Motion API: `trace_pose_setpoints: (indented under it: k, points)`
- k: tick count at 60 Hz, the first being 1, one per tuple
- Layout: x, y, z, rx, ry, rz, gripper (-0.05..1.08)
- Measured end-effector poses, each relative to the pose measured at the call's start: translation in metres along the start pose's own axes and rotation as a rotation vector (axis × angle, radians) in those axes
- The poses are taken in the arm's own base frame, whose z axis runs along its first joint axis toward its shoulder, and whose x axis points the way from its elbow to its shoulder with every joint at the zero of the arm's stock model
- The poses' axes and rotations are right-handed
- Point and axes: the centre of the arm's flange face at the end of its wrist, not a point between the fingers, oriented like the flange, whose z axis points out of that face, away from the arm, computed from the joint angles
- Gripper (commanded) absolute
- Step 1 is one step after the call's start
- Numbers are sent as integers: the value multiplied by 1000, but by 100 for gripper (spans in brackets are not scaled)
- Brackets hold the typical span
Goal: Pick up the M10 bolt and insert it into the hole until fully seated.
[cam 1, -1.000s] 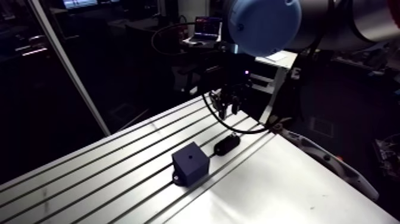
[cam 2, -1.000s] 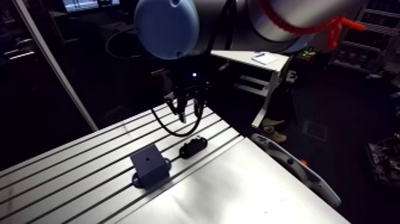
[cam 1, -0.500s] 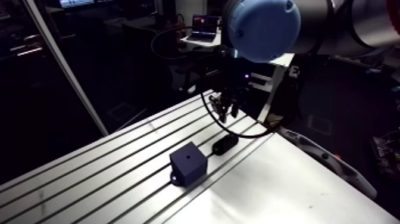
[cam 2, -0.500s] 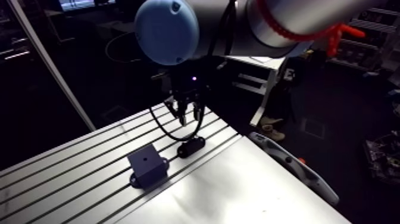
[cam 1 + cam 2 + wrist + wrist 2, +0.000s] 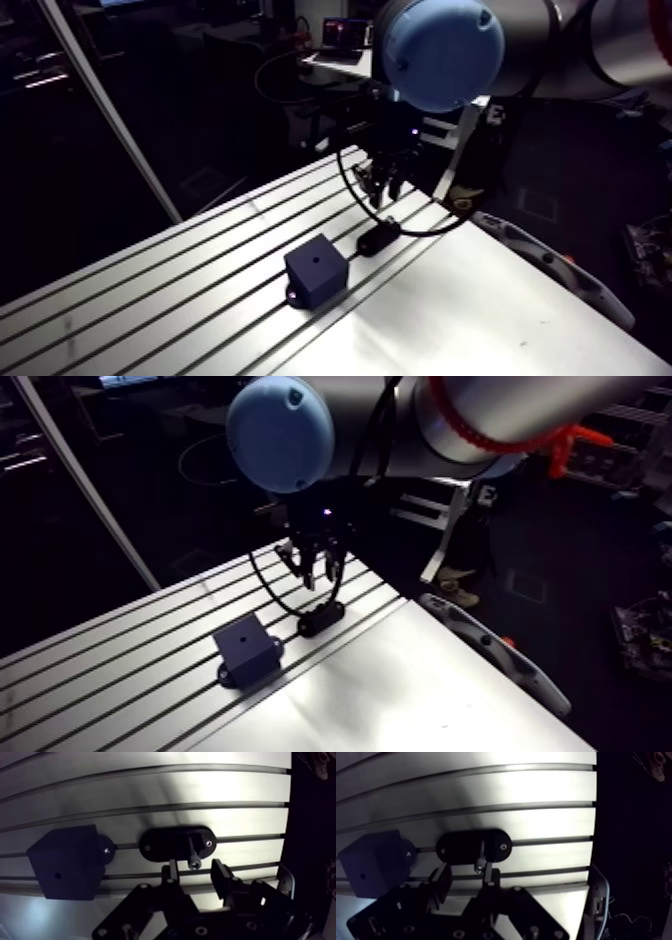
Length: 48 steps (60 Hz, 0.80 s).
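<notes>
- M10 bolt (image 5: 192, 853): a slim metal pin with a bright head. It is set in a black oval holder (image 5: 167, 844), near that holder's end farther from the block, and its head end points toward the gripper. Nothing is gripping it.
- Holder: dark and rounded at both ends, with a small screw near each end. It lies over one of the table's slots. In the arm view it sits at about 2 o'clock from the block, with a small gap between them.
- Gripper (image 5: 196, 873): its two fingers (image 5: 220, 877) are spread wide with nothing held. In the wrist view the bolt's head shows in the gap just ahead of the fingertips. In the arm view the gripper hangs at 12 o'clock over the holder, clear of it.
- Block (image 5: 65, 862): a dark cube beside the holder, on the same slot line. A screwed mounting tab sits on the side facing the holder.
- Hole (image 5: 58, 875): a small round opening in the block's upper face. It looks unoccupied.
- Table (image 5: 200, 787): pale aluminium with parallel dark slots. The block and the holder both rest on it.
</notes>
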Motion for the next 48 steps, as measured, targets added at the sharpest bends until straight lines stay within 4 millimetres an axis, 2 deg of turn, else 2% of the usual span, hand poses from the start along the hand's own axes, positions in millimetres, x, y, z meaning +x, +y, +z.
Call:
trace_pose_setpoints:
  k: [48]
  points:
    - [4, 4, 14, -7, -13, -4, 55]
